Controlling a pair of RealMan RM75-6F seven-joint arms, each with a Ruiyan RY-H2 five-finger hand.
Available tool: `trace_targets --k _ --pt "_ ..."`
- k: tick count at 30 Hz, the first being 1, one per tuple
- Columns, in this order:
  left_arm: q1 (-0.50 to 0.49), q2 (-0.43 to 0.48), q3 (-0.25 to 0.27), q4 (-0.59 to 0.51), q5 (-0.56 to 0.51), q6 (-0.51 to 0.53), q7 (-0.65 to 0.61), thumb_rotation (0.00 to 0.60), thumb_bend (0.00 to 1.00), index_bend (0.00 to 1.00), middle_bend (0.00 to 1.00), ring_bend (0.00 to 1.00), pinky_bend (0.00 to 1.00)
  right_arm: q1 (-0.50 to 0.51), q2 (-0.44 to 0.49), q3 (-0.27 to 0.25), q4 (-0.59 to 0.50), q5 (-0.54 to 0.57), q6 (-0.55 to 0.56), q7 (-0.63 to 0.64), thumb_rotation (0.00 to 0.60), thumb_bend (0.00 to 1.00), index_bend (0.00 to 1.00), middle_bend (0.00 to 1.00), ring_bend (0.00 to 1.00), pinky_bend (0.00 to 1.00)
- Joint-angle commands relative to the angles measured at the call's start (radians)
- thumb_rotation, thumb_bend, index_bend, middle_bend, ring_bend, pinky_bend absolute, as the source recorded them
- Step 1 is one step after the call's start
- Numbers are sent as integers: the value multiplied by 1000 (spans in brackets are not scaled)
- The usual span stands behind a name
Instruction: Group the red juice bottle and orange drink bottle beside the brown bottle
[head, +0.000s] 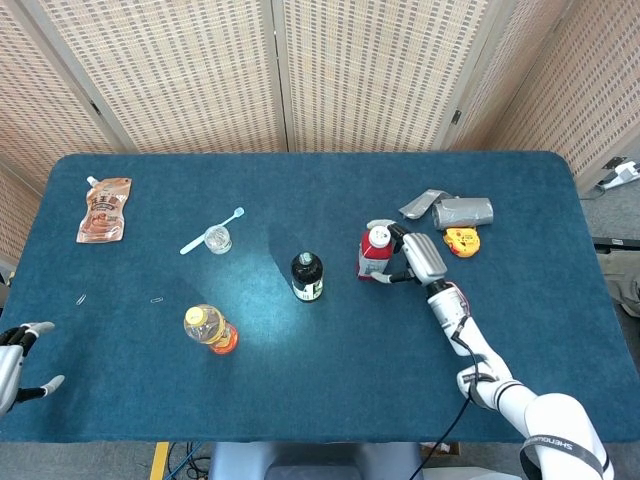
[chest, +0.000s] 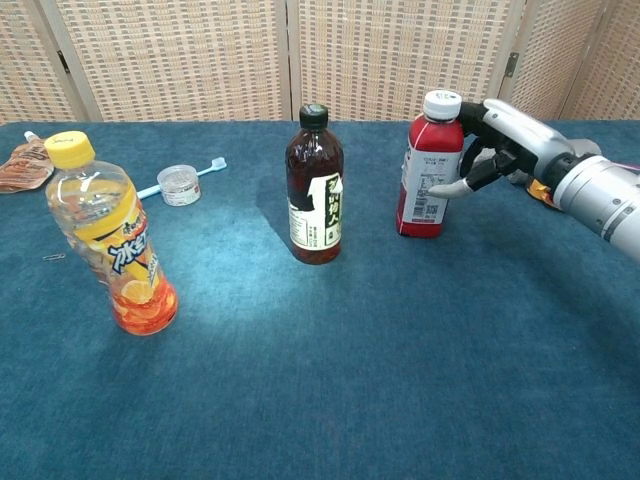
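The red juice bottle (head: 375, 252) (chest: 428, 170) with a white cap stands upright on the blue table, to the right of the brown bottle (head: 307, 276) (chest: 315, 185). My right hand (head: 420, 258) (chest: 505, 140) has opened around it from the right, thumb on the label and fingers behind the neck. At the front left, apart from both, stands the orange drink bottle (head: 210, 328) (chest: 110, 235) with a yellow cap. My left hand (head: 15, 360) hangs off the table's front left corner, fingers spread and holding nothing; the chest view does not show it.
A brown pouch (head: 104, 209) (chest: 22, 165) lies at the far left. A toothbrush (head: 228, 220) and a small clear cup (head: 217, 238) (chest: 178, 184) sit left of the brown bottle. A grey packet (head: 462, 212) and a yellow tape measure (head: 461, 240) lie behind my right hand.
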Motion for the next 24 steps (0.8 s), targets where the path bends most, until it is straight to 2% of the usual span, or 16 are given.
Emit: trace_targets --k 1,7,11,14,18,24 --pt "-1 -1 0 1 -2 -2 0 600 55 258 271 239 402 -1 2 -1 0 1 3 -1 600 0 117 144 206 424" --pt "-3 -6 4 6 -1 -9 9 600 55 258 272 239 404 -13 24 0 -24 -12 70 -12 600 0 85 126 184 410" --pt "-7 -13 5 12 -1 -15 17 600 55 258 273 239 406 -36 87 -5 -106 -23 120 -95 600 0 84 130 184 410" --pt "-8 -17 6 12 2 -16 23 600 55 258 273 240 407 -65 173 -9 -236 -22 147 -201 600 0 86 150 184 409" --pt "-10 -22 9 8 11 -14 32 600 55 258 273 240 410 -122 317 -25 -467 -18 181 -427 600 0 114 185 184 409" --pt "-12 -27 16 -1 28 -12 43 600 55 258 273 240 414 -215 528 -65 -801 -5 220 -685 600 2 221 235 185 409"
